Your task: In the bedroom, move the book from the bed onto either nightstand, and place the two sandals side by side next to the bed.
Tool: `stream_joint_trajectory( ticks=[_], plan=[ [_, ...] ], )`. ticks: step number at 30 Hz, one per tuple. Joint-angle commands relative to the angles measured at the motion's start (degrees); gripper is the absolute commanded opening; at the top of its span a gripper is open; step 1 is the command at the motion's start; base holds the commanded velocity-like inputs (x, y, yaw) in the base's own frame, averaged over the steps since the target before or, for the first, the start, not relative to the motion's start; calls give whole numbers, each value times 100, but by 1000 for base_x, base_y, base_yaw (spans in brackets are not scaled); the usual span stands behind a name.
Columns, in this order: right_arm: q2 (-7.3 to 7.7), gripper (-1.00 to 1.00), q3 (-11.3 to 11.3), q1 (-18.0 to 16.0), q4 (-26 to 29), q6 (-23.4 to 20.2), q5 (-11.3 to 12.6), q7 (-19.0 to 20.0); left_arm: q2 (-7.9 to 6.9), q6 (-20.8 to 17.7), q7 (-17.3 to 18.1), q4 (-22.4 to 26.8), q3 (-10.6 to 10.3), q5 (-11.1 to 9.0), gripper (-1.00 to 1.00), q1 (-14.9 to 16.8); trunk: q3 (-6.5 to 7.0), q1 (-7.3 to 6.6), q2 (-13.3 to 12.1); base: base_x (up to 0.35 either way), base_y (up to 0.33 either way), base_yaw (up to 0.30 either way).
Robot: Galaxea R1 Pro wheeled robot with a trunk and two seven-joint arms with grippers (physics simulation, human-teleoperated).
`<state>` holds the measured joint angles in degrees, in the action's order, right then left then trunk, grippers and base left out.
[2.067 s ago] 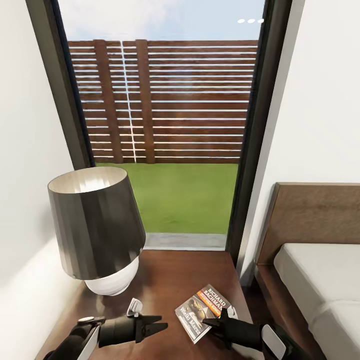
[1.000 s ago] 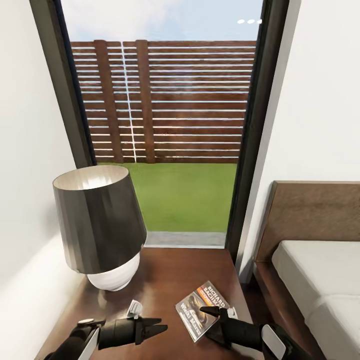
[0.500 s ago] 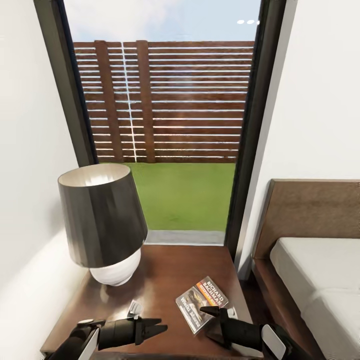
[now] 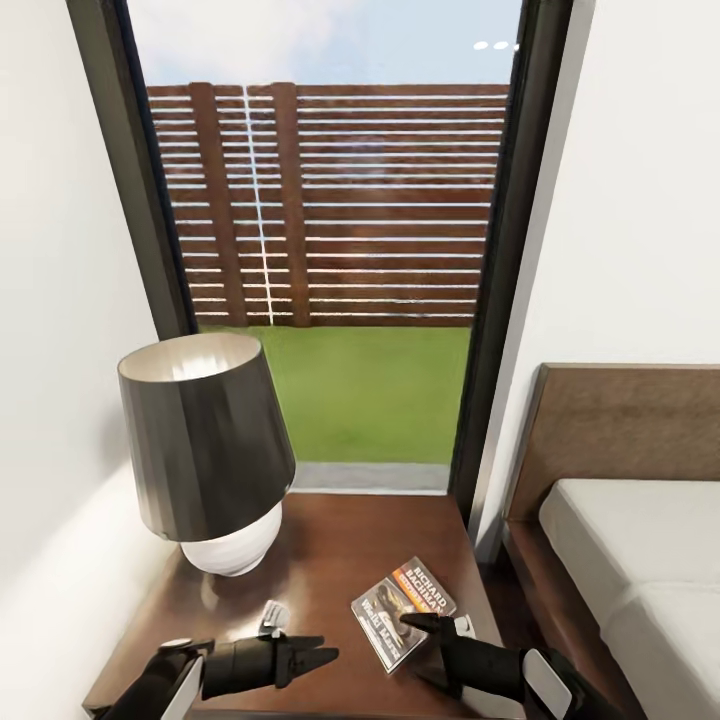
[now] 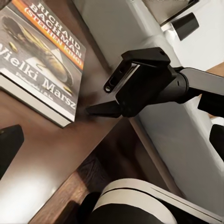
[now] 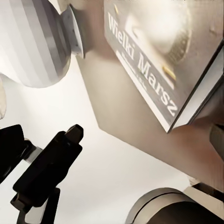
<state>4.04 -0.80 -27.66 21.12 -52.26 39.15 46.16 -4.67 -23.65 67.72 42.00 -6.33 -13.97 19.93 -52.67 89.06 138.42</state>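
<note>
Two black grippers hang low over the near edge of the nightstand [image 4: 330, 560] in the head view, with the book [image 4: 403, 610] as the thing to steer by. It lies flat on the reddish-brown top, cover up, toward the bed-side corner. The right gripper [image 4: 425, 632] sits at the book's near edge, its fingers spread and holding nothing, one tip over the cover. The left gripper [image 4: 318, 662] is further from the bed than the book, apart from it, its fingers splayed and empty too. Beyond the book, at the far wall-side corner of the stand, is a lamp [image 4: 212, 460] with a dark shade on a white base. Behind the stand rises the tall dark-framed window [image 4: 330, 250]; the bed [image 4: 640, 560], pale mattress and brown headboard, lies on the other side of the book from the lamp. From the left wrist view, the book [image 5: 39, 56] rests on the brown wood, title "Wielki Marsz" readable, and the right gripper [image 5: 100, 109] is beside the book's corner with one dark fingertip just clear of it. From the right wrist view, the book [image 6: 163, 56] lies close ahead, its white page edge showing; the lamp's [image 6: 32, 42] white base is beyond it, and the left gripper [image 6: 74, 133] stands well apart from the book.
</note>
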Motion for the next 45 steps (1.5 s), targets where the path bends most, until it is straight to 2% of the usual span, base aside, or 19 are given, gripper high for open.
stream_joint_trajectory(
  ticks=[1,45],
  plan=[
    [0,100,-8,-2,4,-17,-13,14,-2,-61,-10,1,-26,-54,100,2,13,-24,-39,0,0,0],
    [3,100,-17,-2,59,5,-5,16,1,-52,-13,1,-27,-53,100,3,803,-990,-1804,0,0,0]
  ],
)
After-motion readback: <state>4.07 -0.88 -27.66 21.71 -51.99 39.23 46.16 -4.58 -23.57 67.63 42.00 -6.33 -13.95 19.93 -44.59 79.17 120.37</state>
